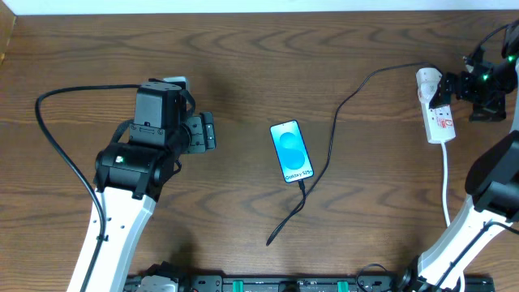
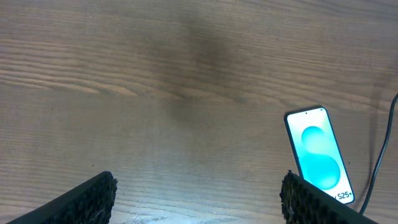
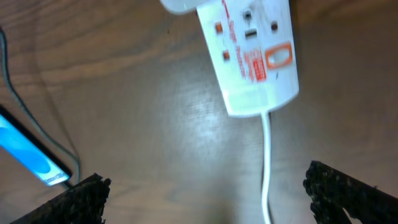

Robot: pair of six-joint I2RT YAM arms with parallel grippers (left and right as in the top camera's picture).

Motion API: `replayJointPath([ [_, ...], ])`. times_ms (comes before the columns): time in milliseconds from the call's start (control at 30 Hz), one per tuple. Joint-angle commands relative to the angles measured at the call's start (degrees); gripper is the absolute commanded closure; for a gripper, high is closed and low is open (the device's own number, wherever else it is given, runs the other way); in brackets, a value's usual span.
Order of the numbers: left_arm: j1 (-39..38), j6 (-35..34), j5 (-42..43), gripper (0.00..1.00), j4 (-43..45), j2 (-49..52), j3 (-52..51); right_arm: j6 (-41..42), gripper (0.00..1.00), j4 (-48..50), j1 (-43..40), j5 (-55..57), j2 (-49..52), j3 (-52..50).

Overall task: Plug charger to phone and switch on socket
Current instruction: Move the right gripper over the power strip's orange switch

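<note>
The right gripper (image 3: 206, 176) has its jaws spread wide and grasps nothing. In the wrist view only bare wood and the white cord (image 3: 267, 158) lie between the fingers. Just ahead of them lies the socket (image 3: 252, 56), a white strip at the far right of the surface (image 1: 243, 57). Its red-outlined switch (image 3: 278, 56) faces up near the end where the cord leaves. From overhead, the gripper sits close against the strip's right side. That suits a press on the switch, which looks like the step in hand. Whether the switch is already on cannot be told.

The left gripper (image 2: 198, 183) is also released and empty, with nothing but wood grain between its pads. It hangs left of centre, well apart from the phone (image 1: 290, 151). It seems parked there so that the middle stays free.

The phone lies flat at the centre, its blue screen up and lit. The charger (image 1: 334, 122) leaves the far end of the socket and curves leftward, then nearward, to reach the phone's near end. There it looks joined to the phone, though the frames are too small to confirm that the tip is fully seated. A further length of the charger trails nearer and to the left.
</note>
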Motion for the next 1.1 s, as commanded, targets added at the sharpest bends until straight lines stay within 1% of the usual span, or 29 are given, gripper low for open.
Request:
replayJointPath([
  [0, 0.0, 0.6, -0.7, 0.16, -0.2, 0.2, 0.3, -3.4, 0.01, 2.9, 0.1, -1.1, 1.2, 1.0],
  [100, 0.0, 0.6, -0.7, 0.15, -0.2, 0.2, 0.3, -3.4, 0.01, 7.4, 0.1, -1.1, 1.6, 0.8],
  [200, 0.0, 0.6, -0.7, 0.16, -0.2, 0.2, 0.3, -3.4, 0.04, 12.5, 0.1, 0.2, 1.6, 0.5],
  [300, 0.0, 0.6, -0.7, 0.16, -0.2, 0.2, 0.3, -3.4, 0.01, 16.9, 0.1, 0.0, 1.7, 0.1],
  [667, 0.0, 0.6, -0.7, 0.15, -0.2, 0.2, 0.3, -4.0, 0.01, 19.6, 0.1, -2.2, 2.1, -1.6],
  [833, 0.0, 0.6, -0.7, 0.16, -0.2, 0.2, 0.3, -4.0, 0.01, 22.9, 0.1, -3.5, 2.1, -6.5],
  [1067, 0.0, 0.6, -0.7, 0.16, -0.2, 0.2, 0.3, -5.5, 0.04, 28.7, 0.3, -10.3, 2.1, -14.3],
])
